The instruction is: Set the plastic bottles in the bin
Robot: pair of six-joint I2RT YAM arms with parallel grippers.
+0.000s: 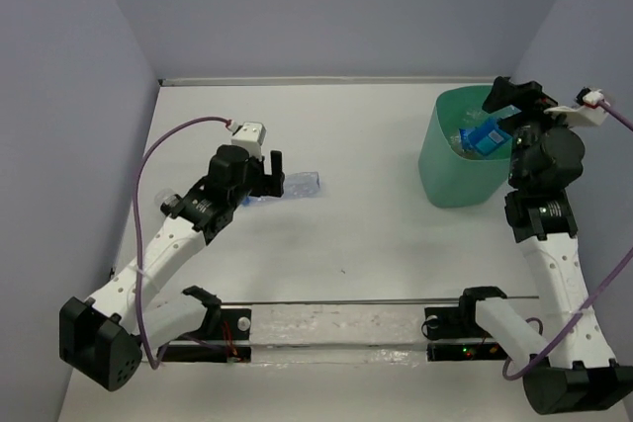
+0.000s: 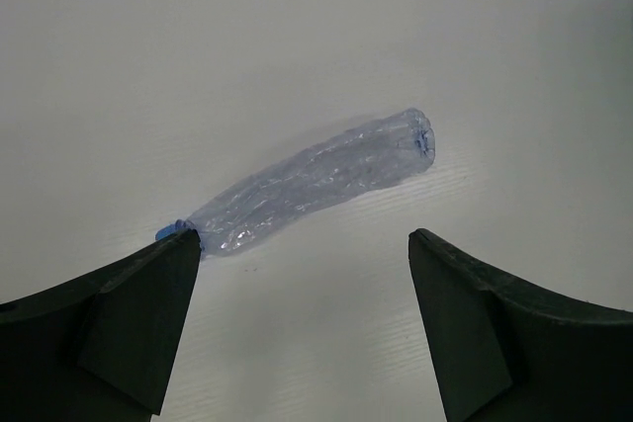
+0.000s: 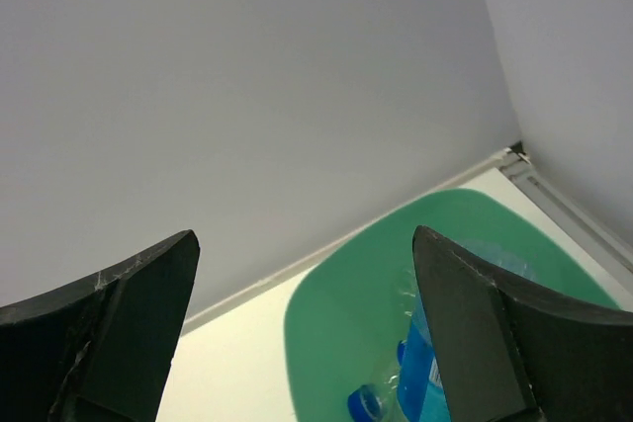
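One teal bin, holding several blue-labelled bottles; right gripper above its rim, fingers spread, empty. One crushed clear bottle lying on the table well left of the bin; left gripper well above it, fingers spread, empty.

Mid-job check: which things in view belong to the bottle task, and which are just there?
Job:
teal bin
bottles inside it
clear bottle lying outside it
left gripper, open
right gripper, open

Not the job:
purple cable
mounting rail
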